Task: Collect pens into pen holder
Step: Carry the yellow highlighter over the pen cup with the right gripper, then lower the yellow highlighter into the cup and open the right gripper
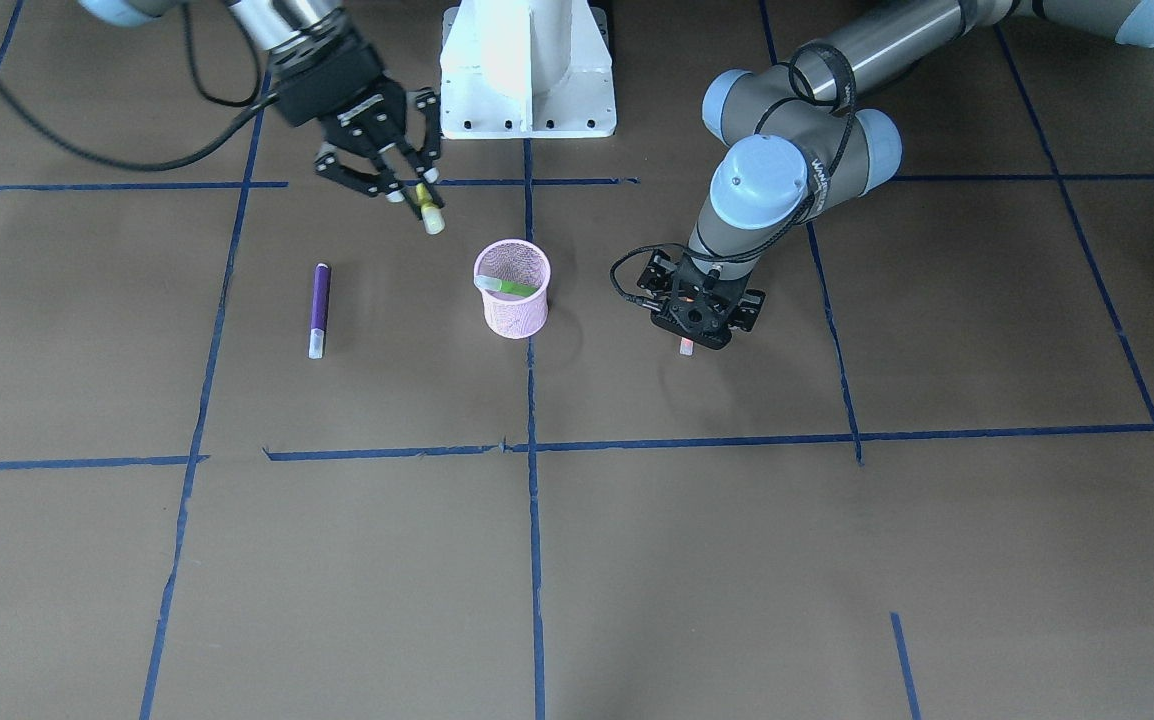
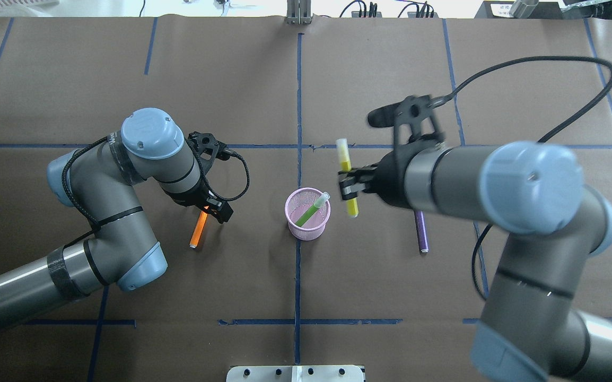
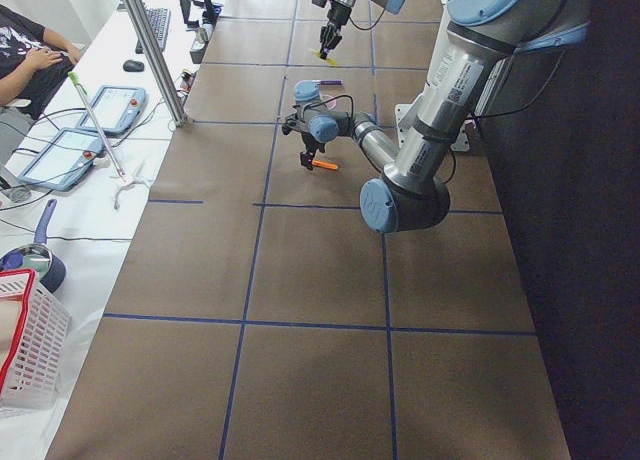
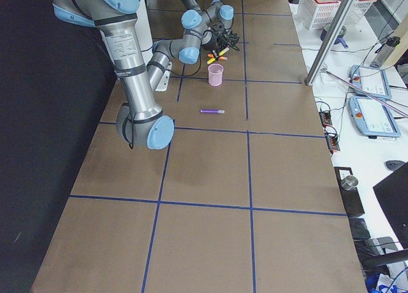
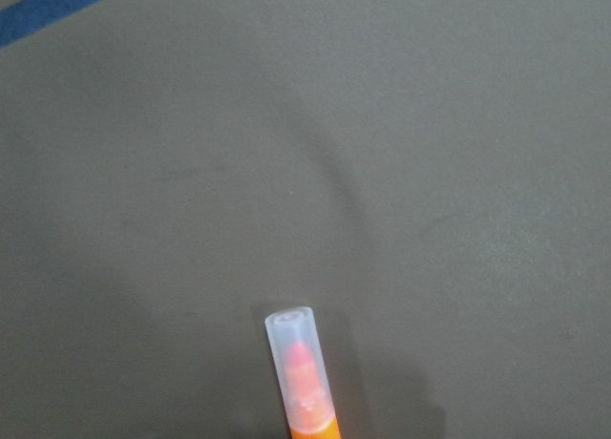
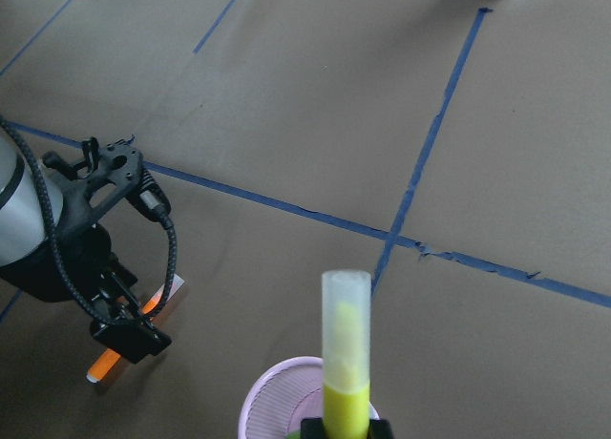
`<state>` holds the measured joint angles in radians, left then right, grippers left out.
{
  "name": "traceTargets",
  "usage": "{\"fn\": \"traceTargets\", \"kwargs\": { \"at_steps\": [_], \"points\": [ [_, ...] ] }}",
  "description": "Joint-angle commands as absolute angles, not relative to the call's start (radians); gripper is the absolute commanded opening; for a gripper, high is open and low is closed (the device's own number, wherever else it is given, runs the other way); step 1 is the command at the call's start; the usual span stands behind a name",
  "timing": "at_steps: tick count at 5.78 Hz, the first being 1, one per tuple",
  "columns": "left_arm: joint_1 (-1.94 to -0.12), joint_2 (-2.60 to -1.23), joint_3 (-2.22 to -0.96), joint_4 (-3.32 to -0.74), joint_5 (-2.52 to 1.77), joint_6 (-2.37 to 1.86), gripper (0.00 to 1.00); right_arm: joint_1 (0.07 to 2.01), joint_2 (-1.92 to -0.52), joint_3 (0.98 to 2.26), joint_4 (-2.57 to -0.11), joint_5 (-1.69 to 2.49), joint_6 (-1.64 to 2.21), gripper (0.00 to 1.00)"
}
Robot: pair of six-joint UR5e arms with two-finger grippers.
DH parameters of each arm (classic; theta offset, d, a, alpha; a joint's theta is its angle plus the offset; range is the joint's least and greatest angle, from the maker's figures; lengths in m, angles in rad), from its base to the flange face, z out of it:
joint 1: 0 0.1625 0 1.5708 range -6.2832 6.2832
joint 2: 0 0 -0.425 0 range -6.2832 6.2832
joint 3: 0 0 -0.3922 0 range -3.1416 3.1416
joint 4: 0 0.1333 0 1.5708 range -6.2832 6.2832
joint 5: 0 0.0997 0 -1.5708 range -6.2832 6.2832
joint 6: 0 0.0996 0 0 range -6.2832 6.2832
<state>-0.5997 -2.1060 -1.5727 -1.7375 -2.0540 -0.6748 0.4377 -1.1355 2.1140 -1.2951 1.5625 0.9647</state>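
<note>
Pen holder: pink wire-mesh cup, upright at the middle of the table, standing on a blue tape line that runs from near to far

Green pen: inside the holder, leaning, its pale cap end poking over the rim on the far right side

Yellow pen: in the air just right of the holder, pale cap pointing to the far side, pinched across its middle by the right gripper, whose fingertips press on it from both sides; the holder's rim shows directly below the pen in the right wrist view

Purple pen: lying flat on the table further right, well apart from the holder, its far part hidden under the right arm in the overhead view

Orange pen: left of the holder, with clear table between them; its far end sits under the left gripper, which points down at it; the fingers appear to straddle the pen, but whether they grip it cannot be told; only the pale cap shows in the left wrist view

White robot base block: at the near edge, in line with the holder
</note>
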Motion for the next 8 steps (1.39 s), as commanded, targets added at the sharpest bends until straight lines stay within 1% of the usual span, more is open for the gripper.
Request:
{"fn": "traceTargets", "kwargs": {
  "at_steps": [1,2,4,6,8],
  "points": [
    [-0.600,-2.106,-1.575,-1.738,-2.054,-0.673,1.00,0.319,-1.065,2.111,-1.359,1.380,0.969,0.00],
    [-0.600,-2.108,-1.577,-1.738,-2.056,-0.675,1.00,0.318,-1.055,2.103,-1.358,1.350,0.968,0.00],
    [-0.600,-2.106,-1.578,-1.736,-2.054,-0.676,1.00,0.354,-1.022,2.022,-1.316,1.305,0.960,0.00],
    [-0.600,-2.106,-1.580,-1.736,-2.056,-0.673,1.00,0.414,-0.979,1.865,-1.194,1.308,0.960,0.00],
    [-0.600,-2.106,-1.580,-1.735,-2.056,-0.676,1.00,0.410,-0.966,1.710,-1.048,1.310,0.982,0.01]
  ]
}}
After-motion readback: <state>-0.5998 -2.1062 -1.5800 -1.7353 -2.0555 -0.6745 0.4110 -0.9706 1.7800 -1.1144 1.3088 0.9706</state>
